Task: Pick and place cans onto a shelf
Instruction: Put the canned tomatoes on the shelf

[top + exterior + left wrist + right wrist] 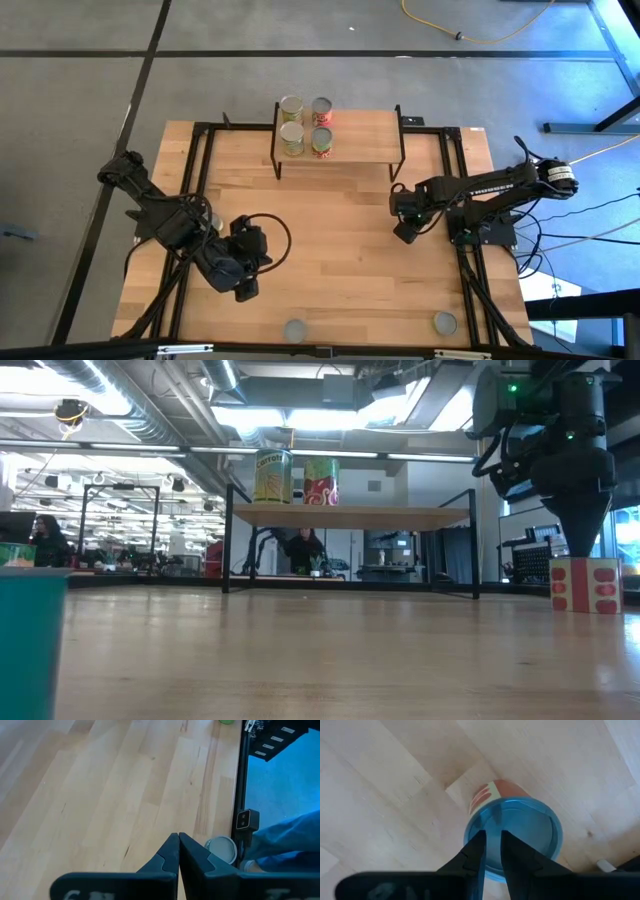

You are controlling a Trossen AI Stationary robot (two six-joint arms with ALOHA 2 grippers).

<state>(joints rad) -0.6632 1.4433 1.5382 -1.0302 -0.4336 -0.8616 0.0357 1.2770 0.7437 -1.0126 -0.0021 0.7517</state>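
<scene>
The shelf stands at the table's far middle with several cans on its board, two of them showing in the low view. A red-and-white can stands upright on the table at the right. My right gripper points straight down over its metal top, fingers a narrow gap apart. My left gripper hangs shut over bare table at the near left, holding nothing. Two more cans stand at the near edge. My right gripper's fingertips stand over the can's silver top, inside its rim, coming from above. The low view shows the fingers reaching down to the top of the can. Whether they touch it I cannot tell. The can rests on the table.
A teal can stands close to the low camera at the left. Black frame rails run along the table's left and right sides. A person's blue-clad leg shows beyond the near edge. Bare wood lies between the two arms.
</scene>
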